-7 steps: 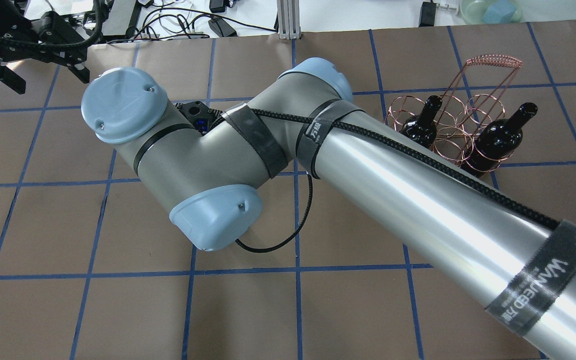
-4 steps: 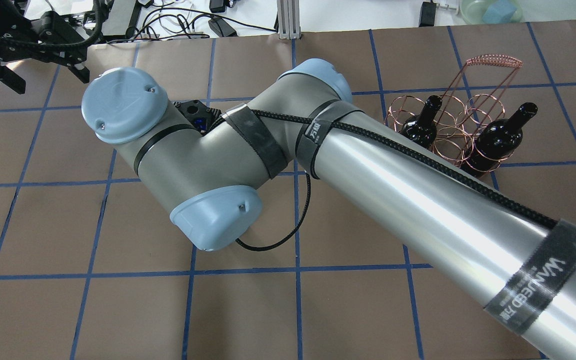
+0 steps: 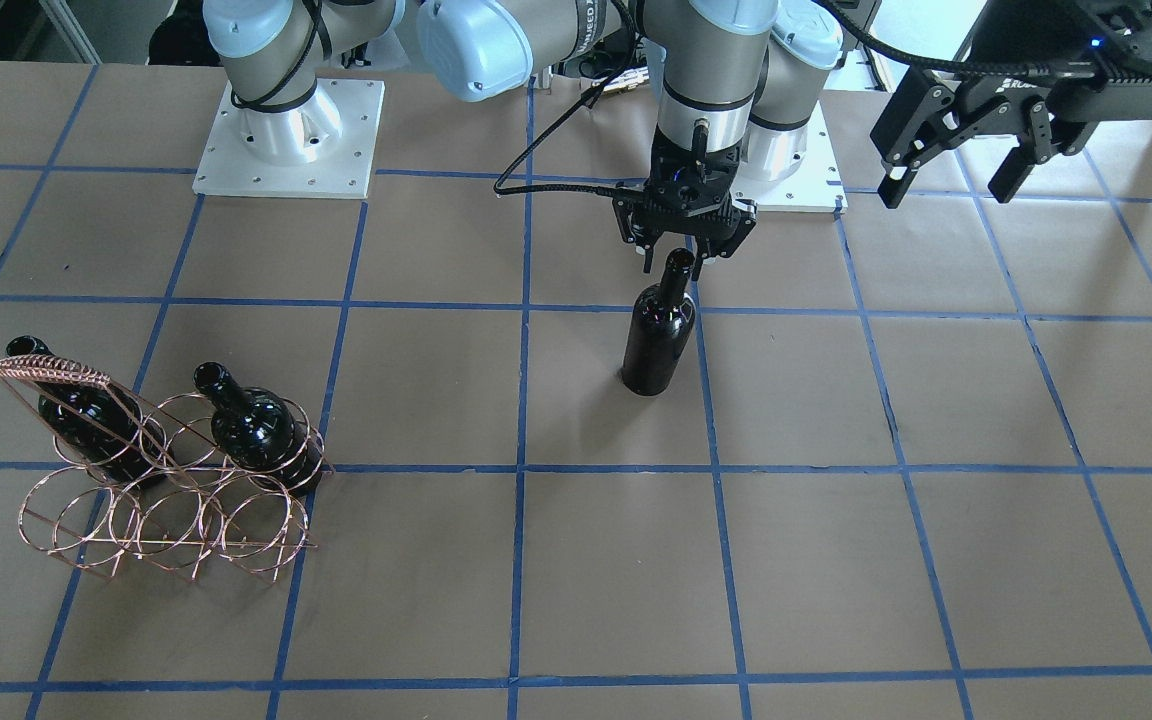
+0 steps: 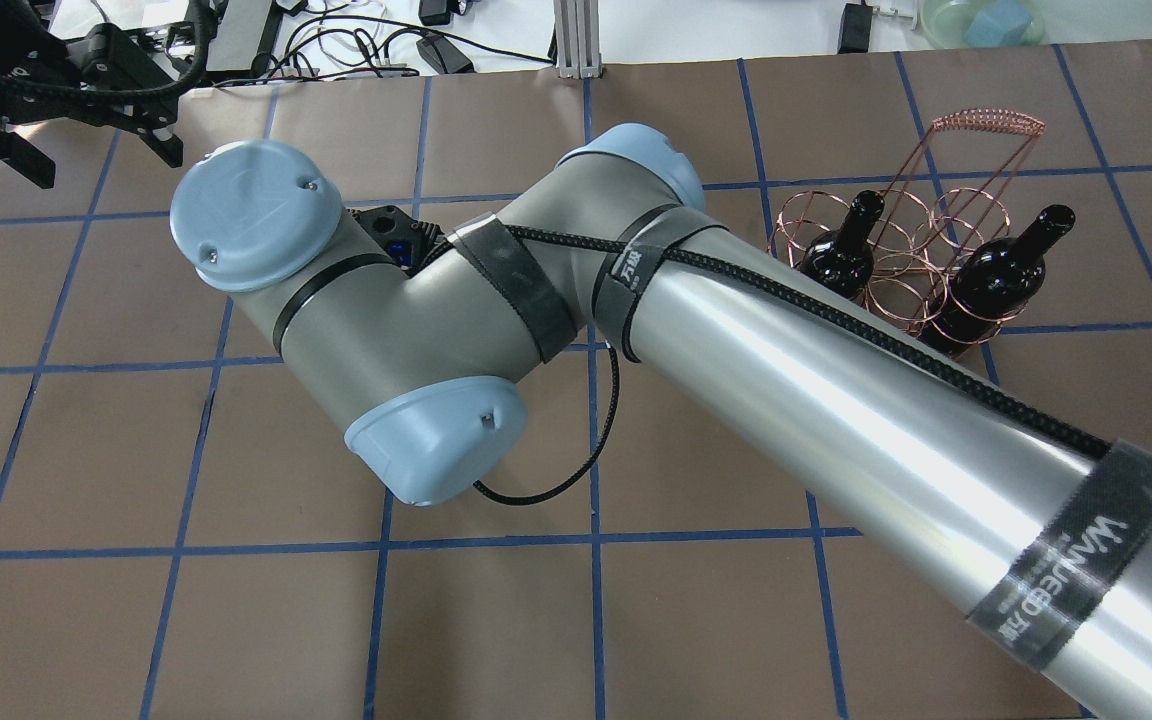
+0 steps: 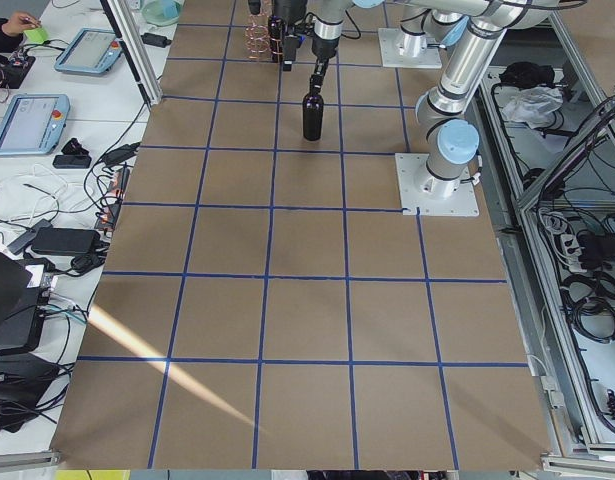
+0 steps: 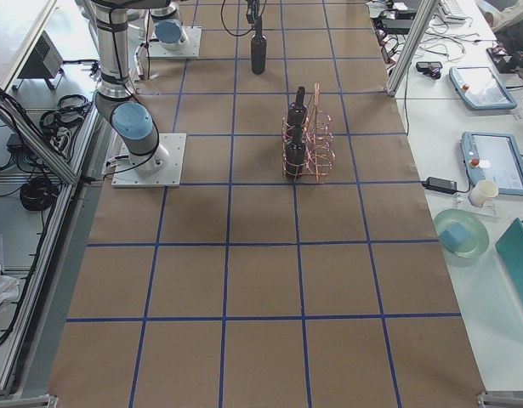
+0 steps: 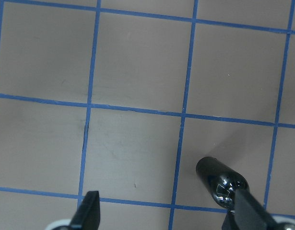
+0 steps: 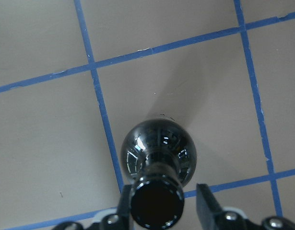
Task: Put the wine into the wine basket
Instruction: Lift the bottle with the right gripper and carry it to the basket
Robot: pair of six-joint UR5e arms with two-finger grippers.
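Note:
A glossy black wine bottle (image 3: 656, 340) stands upright on the brown table mid-way, apart from the basket. My right gripper (image 3: 678, 262) is open, its fingers either side of the bottle's neck; the right wrist view (image 8: 164, 191) shows one finger against the mouth and a gap at the other. The copper wire wine basket (image 3: 166, 510) holds two like bottles (image 3: 86, 410) (image 3: 251, 425). My left gripper (image 3: 948, 185) is open and empty, raised off to the side. In the overhead view the right arm hides the standing bottle.
Two white base plates (image 3: 286, 140) sit at the robot's side of the table. Cables and power bricks (image 4: 416, 45) and an aluminium post (image 4: 571, 40) line the far edge. A green bowl with a blue sponge (image 4: 986, 20) stands beyond the basket (image 4: 896, 250).
The right arm's wrist and elbow have shifted slightly in the overhead view. The left gripper has hardly moved. The basket and its bottles have not moved.

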